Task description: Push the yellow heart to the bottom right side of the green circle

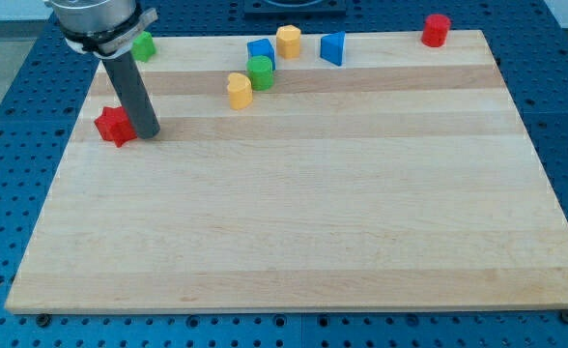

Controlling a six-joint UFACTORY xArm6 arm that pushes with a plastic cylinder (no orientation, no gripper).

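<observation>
My tip (147,133) rests on the desk (294,222) just right of the red star (115,126), well apart from the yellow heart (239,90). There is no hand, only the bare rod. The heart sits touching the green circle (260,72) at its lower left, so I judge it must be pushed around to the circle's lower right, likely from the view's left.
</observation>
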